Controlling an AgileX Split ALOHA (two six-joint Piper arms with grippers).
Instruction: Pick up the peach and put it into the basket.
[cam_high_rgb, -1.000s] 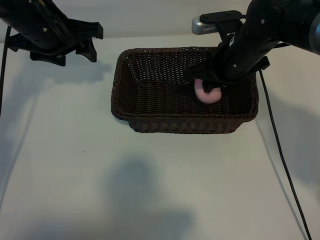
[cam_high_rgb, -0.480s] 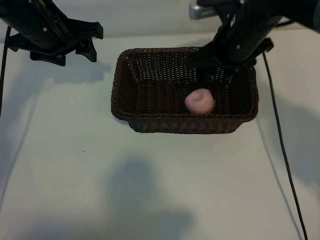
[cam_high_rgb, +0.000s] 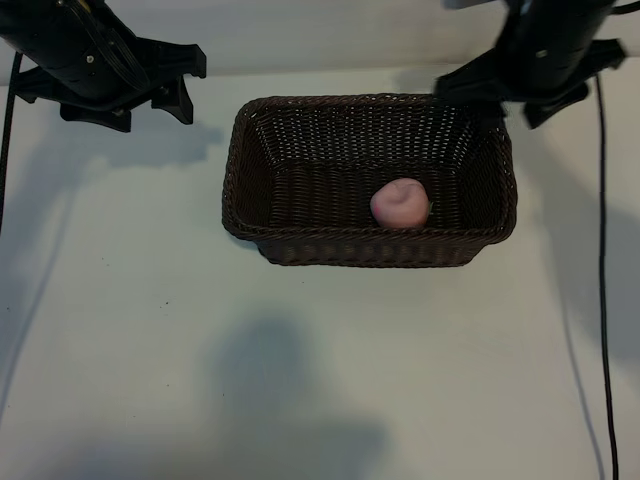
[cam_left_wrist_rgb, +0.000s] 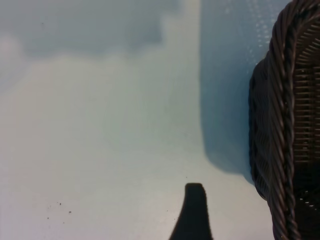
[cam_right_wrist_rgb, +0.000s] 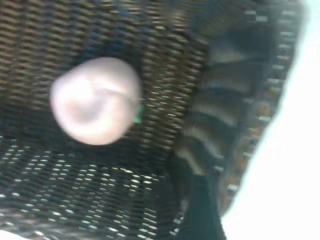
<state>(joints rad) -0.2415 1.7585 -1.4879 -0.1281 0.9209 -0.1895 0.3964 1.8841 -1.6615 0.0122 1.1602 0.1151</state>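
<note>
pink peach (cam_high_rgb: 400, 203) lies in basket (cam_high_rgb: 240, 150); left gripper (cam_high_rgb: 175, 80), right gripper (cam_high_rgb: 515, 100) fingers spread, empty.

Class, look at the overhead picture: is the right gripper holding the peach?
No. The peach lies free on the basket floor, while the right gripper is above the far rim, empty.

Rough woven wicker basket (cam_high_rgb: 300, 130), smooth matt peach (cam_high_rgb: 399, 203), matt table (cam_high_rgb: 150, 330)
</note>
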